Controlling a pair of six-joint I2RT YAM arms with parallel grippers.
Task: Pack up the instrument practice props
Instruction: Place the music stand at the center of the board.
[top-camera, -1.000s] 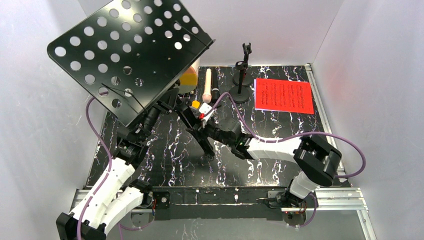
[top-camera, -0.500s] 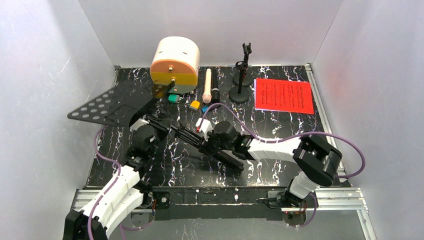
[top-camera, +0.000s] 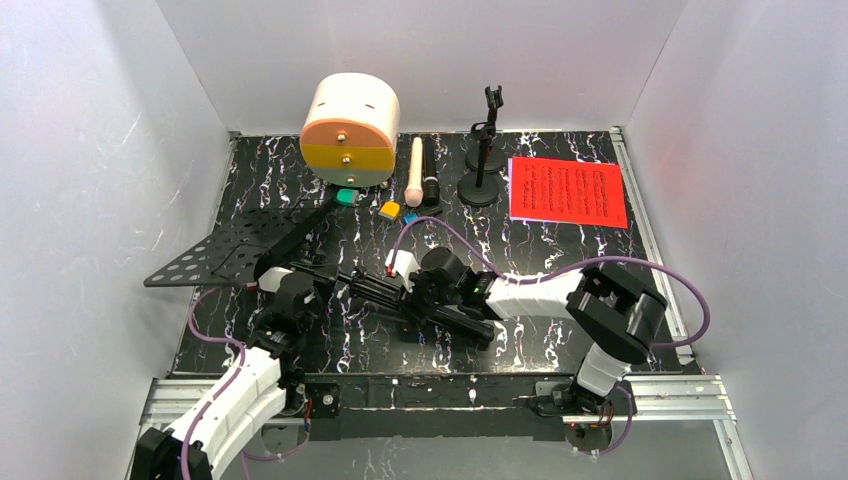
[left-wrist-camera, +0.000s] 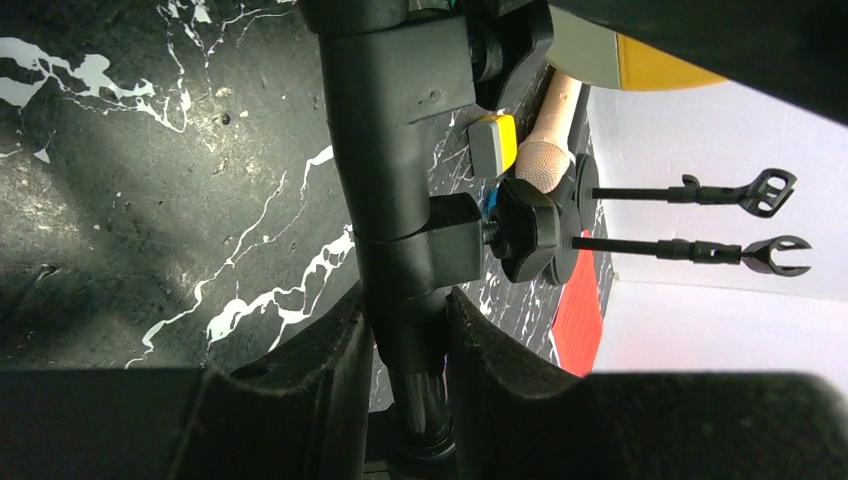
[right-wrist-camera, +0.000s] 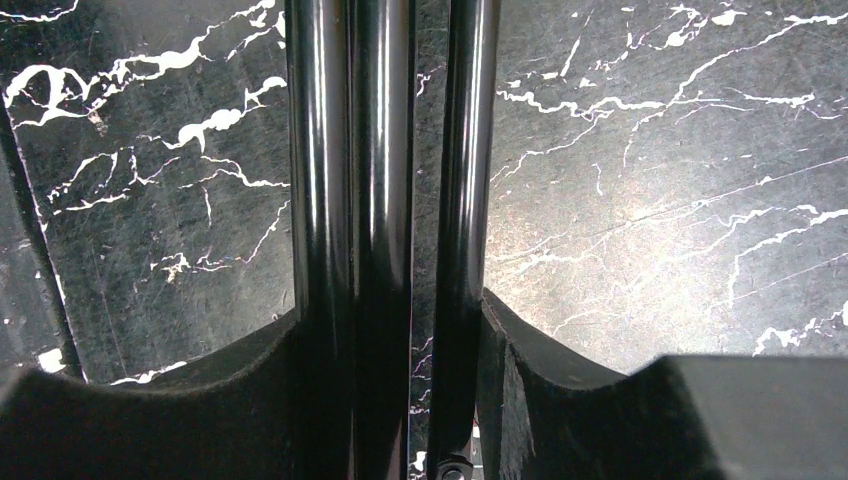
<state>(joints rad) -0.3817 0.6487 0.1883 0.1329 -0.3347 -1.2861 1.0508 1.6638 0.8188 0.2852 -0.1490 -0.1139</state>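
Observation:
The black perforated music rack (top-camera: 215, 250) lies tipped low over the left of the table, its plate pointing left and its folded tripod legs (top-camera: 455, 318) pointing right. My left gripper (top-camera: 312, 282) is shut on the rack's post (left-wrist-camera: 395, 180), the fingers (left-wrist-camera: 325, 380) pressed against both sides. My right gripper (top-camera: 412, 293) is shut around the folded legs (right-wrist-camera: 350, 150). A red sheet-music page (top-camera: 568, 192) lies flat at the back right. Two round-based mic holders (top-camera: 481, 185) stand beside it. A cream microphone (top-camera: 416, 168) and a black microphone (top-camera: 431, 188) lie next to them.
A cream, orange and yellow drum-shaped case (top-camera: 350, 130) stands at the back centre. Small green (top-camera: 347, 197) and yellow (top-camera: 390, 210) blocks lie in front of it. White walls close in the table on three sides; a metal rail (top-camera: 450, 392) runs along the near edge.
The music rack, held high and upright a second ago, has swung down to the left and now lies low over the table. Both arms have come down with it, still gripping.

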